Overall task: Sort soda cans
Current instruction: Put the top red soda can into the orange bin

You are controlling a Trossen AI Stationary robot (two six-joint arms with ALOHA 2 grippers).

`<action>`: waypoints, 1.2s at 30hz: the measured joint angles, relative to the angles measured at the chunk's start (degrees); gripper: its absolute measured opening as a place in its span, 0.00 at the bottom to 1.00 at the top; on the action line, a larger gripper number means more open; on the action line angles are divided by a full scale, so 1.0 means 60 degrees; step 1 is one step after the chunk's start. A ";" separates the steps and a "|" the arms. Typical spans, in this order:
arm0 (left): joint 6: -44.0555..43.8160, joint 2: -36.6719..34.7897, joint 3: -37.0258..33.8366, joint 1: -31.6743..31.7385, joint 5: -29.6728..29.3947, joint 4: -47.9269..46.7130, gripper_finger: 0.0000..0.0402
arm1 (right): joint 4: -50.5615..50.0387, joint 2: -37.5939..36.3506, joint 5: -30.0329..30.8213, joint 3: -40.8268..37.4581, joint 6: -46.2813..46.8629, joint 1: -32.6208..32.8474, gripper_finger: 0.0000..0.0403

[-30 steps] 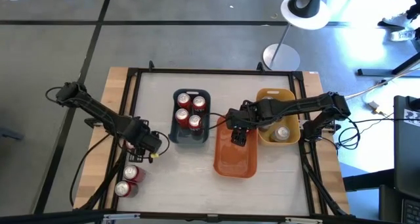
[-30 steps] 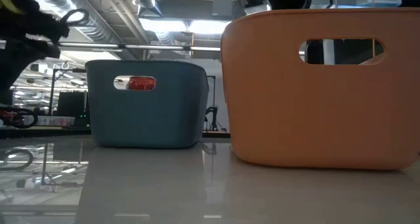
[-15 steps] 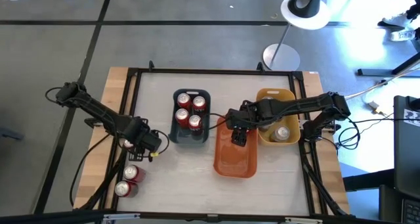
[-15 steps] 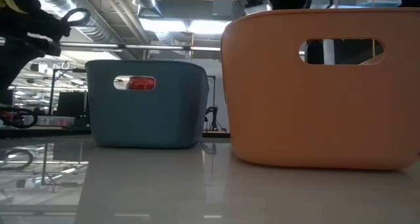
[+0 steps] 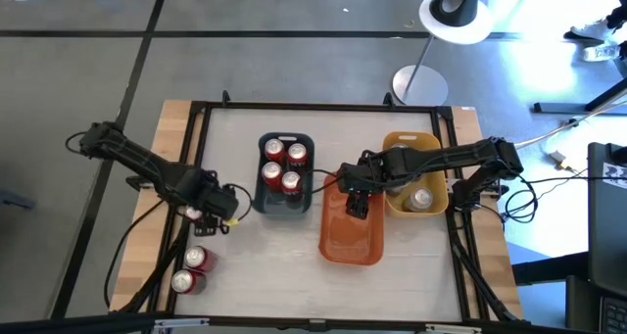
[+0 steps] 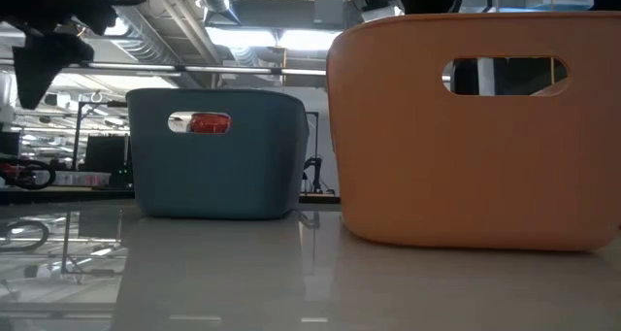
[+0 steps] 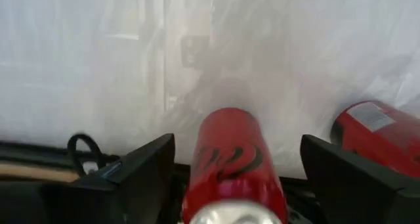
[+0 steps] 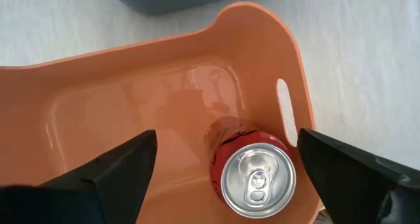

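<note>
Red can (image 7: 231,159) sits between the left pincer's (image 7: 239,178) wide-spread, non-touching fingers.

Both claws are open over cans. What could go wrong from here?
1. The left claw straddles a red can with gaps on both sides; closing off-centre could knock it into the neighbouring can.
2. The right claw hangs open above the standing can in the orange bin; lifting askew might tip it.

Bright overhead light; glare on the table (image 5: 294,246) toward six o'clock; left wrist view smeared, hazy, soft.
</note>
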 joint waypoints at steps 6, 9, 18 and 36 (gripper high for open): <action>-0.1122 -0.1200 0.0000 -0.0261 -0.0022 -0.0359 0.84 | 0.0002 0.0000 -0.0006 0.0000 0.0003 0.0000 0.91; -0.1453 -0.1707 -0.0037 -0.0513 -0.0022 -0.0468 0.83 | 0.0013 0.0000 -0.0006 0.0000 0.0003 0.0000 0.91; -0.2432 -0.2391 -0.1151 -0.1129 0.0334 -0.0495 0.83 | 0.0261 0.0000 -0.0006 0.0003 0.0011 0.0000 0.91; -0.1890 -0.0721 -0.1151 -0.1413 0.0696 -0.0539 0.82 | 0.0585 0.0000 -0.0003 -0.0004 0.0014 0.0000 0.91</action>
